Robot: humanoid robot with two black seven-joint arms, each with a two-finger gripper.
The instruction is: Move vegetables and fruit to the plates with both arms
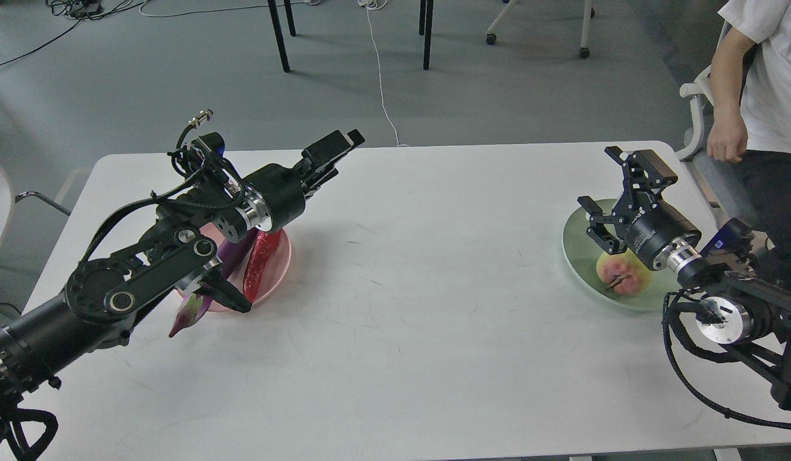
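The red chili pepper (261,259) and the purple eggplant (189,312) lie side by side on the salmon pink plate (277,272). The eggplant's calyx end hangs over the plate's near rim. My left gripper (336,153) is raised above the table to the upper right of that plate, open and empty. The yellow-pink apple-like fruit (619,275) lies on the mint green plate (576,246). My right gripper (601,180) hovers open and empty over that plate's far side. The pomegranate is hidden behind the right gripper.
A seated person (763,83) is close to the table's far right corner. Chair and table legs (427,35) and a white cable (381,77) are on the floor beyond the white table (434,307). My left forearm (133,282) lies over the pink plate's left side.
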